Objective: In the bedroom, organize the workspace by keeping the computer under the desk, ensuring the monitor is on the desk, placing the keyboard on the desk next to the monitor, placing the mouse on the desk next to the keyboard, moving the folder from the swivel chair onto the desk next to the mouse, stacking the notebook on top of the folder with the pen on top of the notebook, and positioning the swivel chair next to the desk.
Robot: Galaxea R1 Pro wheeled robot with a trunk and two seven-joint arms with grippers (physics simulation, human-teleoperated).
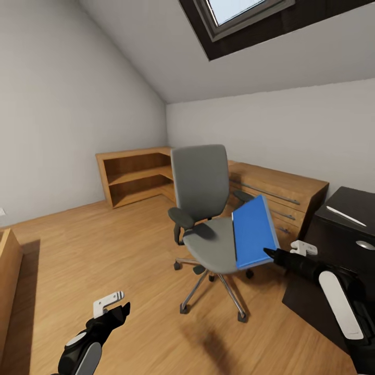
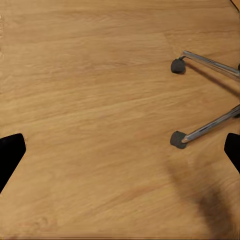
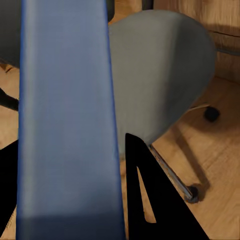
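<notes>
- Right gripper (image 1: 271, 253) at centre right of the head view clamped the tilted folder (image 1: 253, 232) above the swivel chair (image 1: 208, 219).
- Left gripper (image 1: 115, 304), lower left, hung with its fingers spread over the wooden floor (image 1: 78, 245).

Bright blue folder (image 1: 253, 231) tilted above grey swivel chair (image 1: 208, 208) seat, gripper-held.

I am seeing a light wooden cabinet (image 1: 136, 177) sitting at ten o'clock, a skylight (image 1: 237, 13) showing at one o'clock, wooden floor (image 1: 120, 250) spreading below.
</notes>
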